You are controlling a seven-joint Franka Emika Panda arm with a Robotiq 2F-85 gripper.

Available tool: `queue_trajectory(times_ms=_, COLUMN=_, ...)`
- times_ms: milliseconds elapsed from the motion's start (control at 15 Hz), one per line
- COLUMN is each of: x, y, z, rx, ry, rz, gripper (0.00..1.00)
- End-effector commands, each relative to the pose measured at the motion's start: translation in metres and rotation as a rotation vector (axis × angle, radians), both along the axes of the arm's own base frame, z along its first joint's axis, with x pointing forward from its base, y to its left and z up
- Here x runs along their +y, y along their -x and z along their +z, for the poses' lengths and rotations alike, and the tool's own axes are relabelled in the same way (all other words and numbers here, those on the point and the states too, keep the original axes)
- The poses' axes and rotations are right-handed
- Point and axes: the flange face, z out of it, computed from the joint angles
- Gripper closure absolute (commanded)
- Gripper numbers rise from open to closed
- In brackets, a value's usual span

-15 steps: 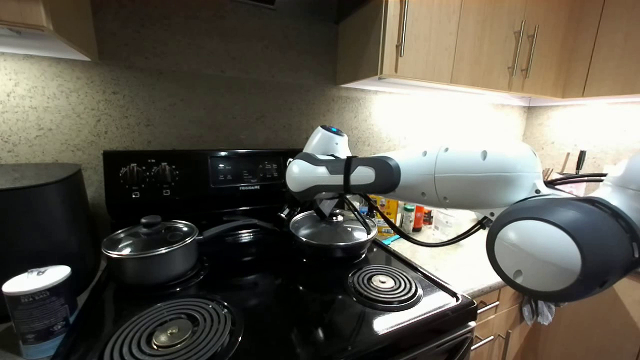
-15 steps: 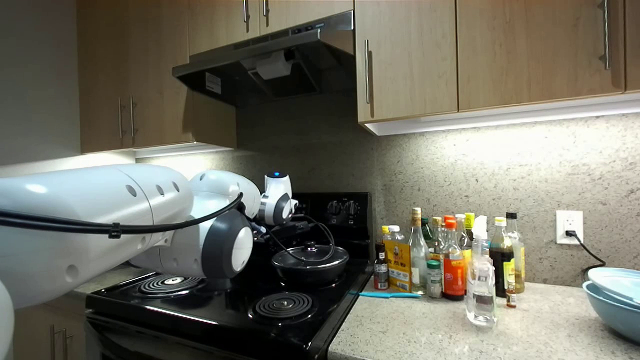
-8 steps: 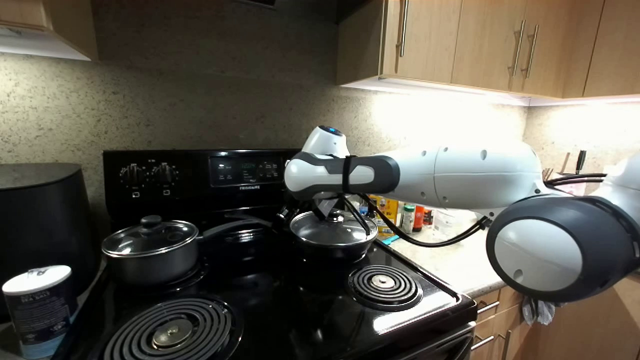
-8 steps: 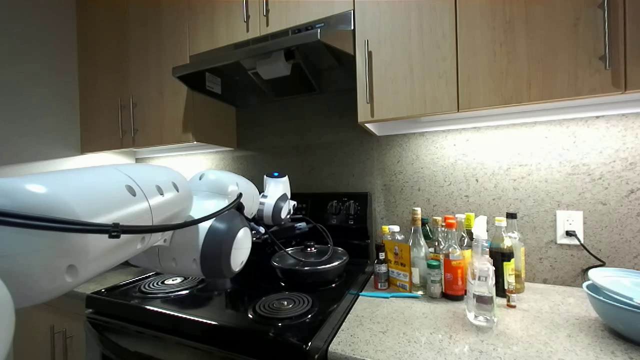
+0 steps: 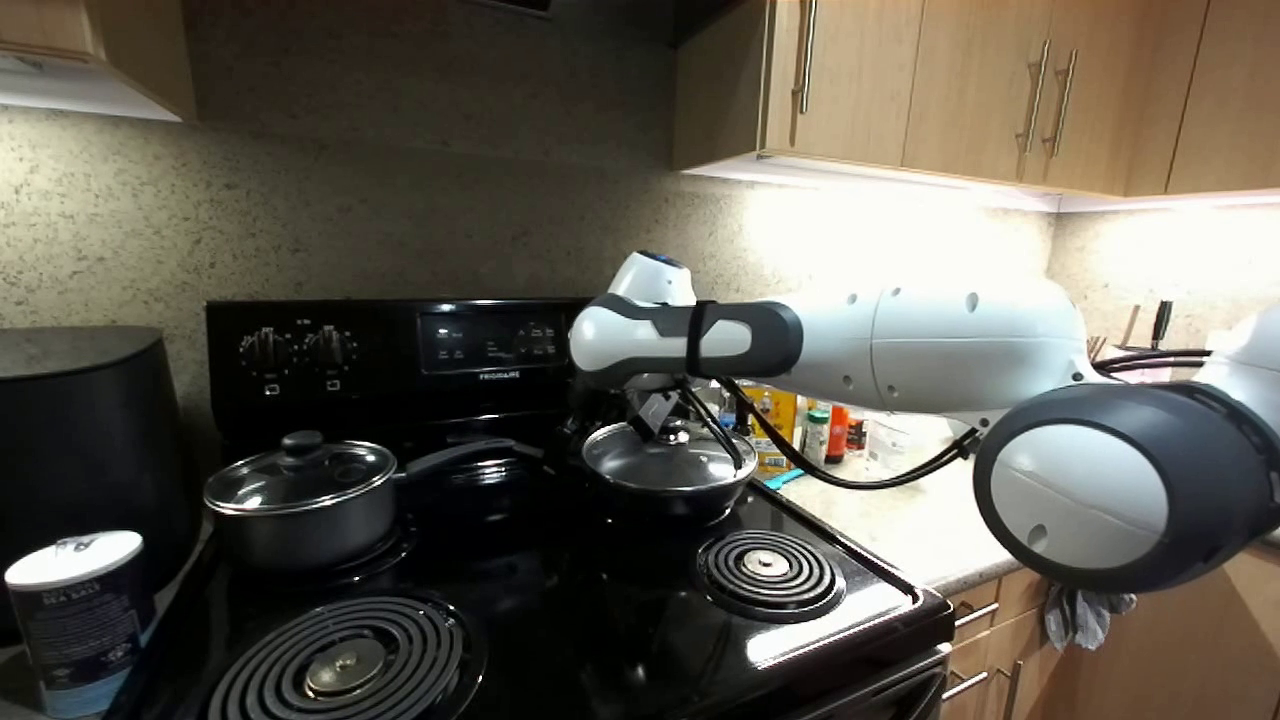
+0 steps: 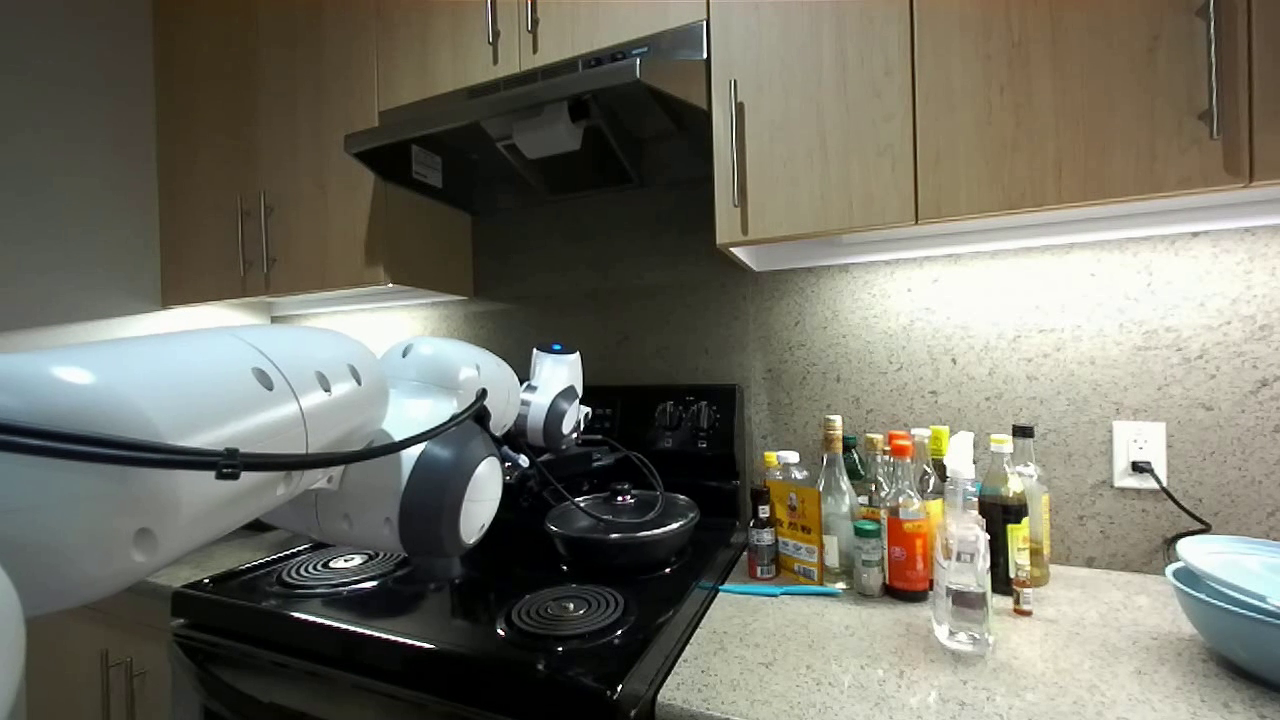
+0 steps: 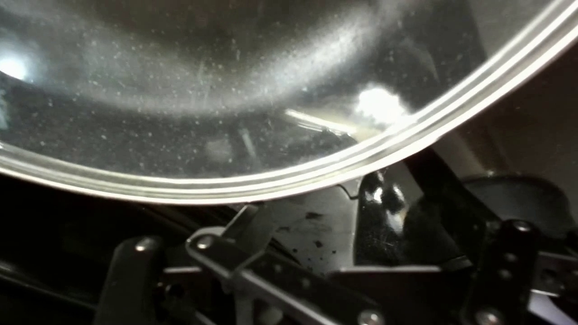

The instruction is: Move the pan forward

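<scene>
Shifting slightly over a second, the gripper (image 7: 329, 221) stands, jaws spread, beside the barely budged pan (image 5: 662, 475), likely pausing or ending its forward move.

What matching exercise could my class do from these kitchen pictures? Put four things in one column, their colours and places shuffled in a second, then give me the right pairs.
Things
1. Pan
2. Pot
3. Salt container
4. Spray bottle

Colours and places
A. grey and deep, on the stove
B. clear, near other bottles
C. dark and shallow, on the stove
D. dark sides and a white top, beside the stove

Right pairs: 1-C; 2-A; 3-D; 4-B.
</scene>
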Motion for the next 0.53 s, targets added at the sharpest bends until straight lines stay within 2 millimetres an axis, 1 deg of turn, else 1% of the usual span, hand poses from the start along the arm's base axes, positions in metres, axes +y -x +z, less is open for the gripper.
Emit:
queue_trajectory(times_ms=0, x=-0.013, y=0.005, z=-0.023, rx=0.127, ry=0.047, rz=0.026, gripper=0.00)
queue_trajectory(times_ms=133, x=-0.018, y=0.007, z=-0.030, rx=0.153, ry=0.073, rz=0.014, gripper=0.00)
queue_trajectory(times_ms=200, x=-0.020, y=0.006, z=-0.028, rx=0.148, ry=0.089, rz=0.008, gripper=0.00)
queue_trajectory(times_ms=267, x=-0.020, y=0.006, z=-0.025, rx=0.143, ry=0.092, rz=0.009, gripper=0.00)
queue_trajectory(times_ms=333, x=-0.007, y=0.004, z=-0.006, rx=0.085, ry=0.049, rz=0.010, gripper=0.00)
queue_trajectory(times_ms=467, x=-0.009, y=0.004, z=-0.006, rx=0.084, ry=0.057, rz=0.008, gripper=0.00)
